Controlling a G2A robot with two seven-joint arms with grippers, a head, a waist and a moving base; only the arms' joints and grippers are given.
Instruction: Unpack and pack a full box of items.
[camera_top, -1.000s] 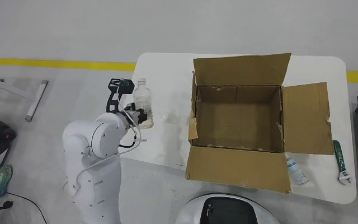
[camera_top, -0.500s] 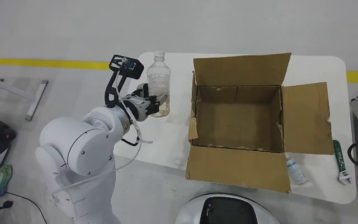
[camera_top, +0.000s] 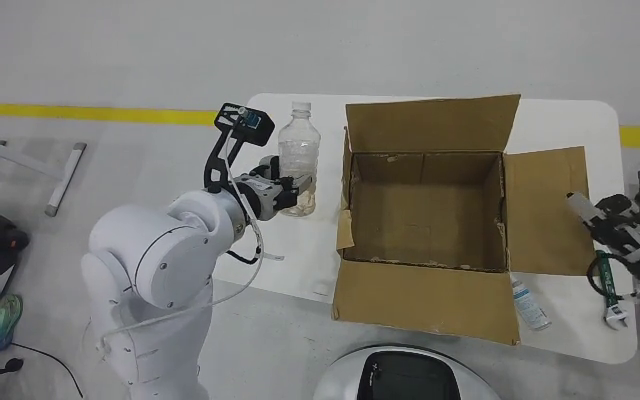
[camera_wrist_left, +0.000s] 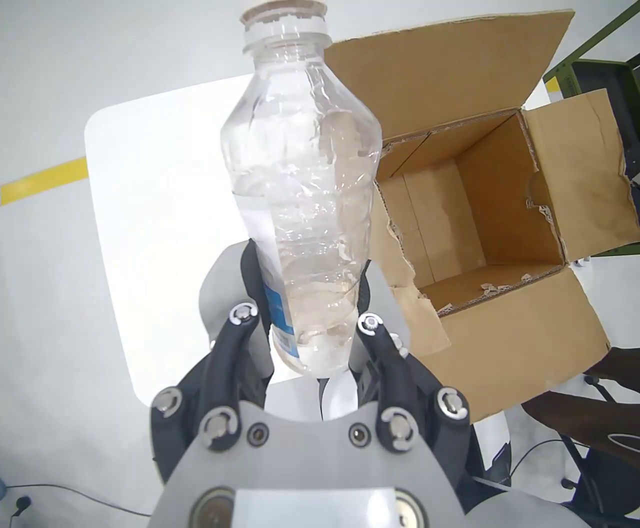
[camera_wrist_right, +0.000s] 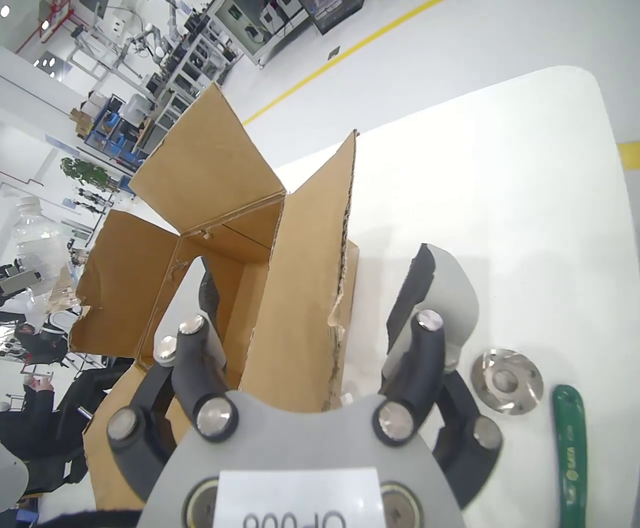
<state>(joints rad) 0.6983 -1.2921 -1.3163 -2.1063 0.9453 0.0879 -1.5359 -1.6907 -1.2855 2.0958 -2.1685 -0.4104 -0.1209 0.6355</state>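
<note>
My left claw (camera_wrist_left: 306, 300) is clamped round the lower part of the clear plastic bottle (camera_wrist_left: 300, 175). It holds the bottle upright in the air over the worktop (camera_top: 575, 125), just beside the cardboard box (camera_top: 425, 290) on its left side. The box stands open, flaps spread, with nothing inside, so I judge the unpacking done and the packing barely begun. My right claw (camera_wrist_right: 317, 280) hangs wide and empty by the box's right flap, near a small bottle (camera_top: 528, 305), a green wrench (camera_wrist_right: 572, 450) and a metal flange (camera_wrist_right: 507, 380) lying on the worktop. These, and the bottle I carry, have yet to go in.
</note>
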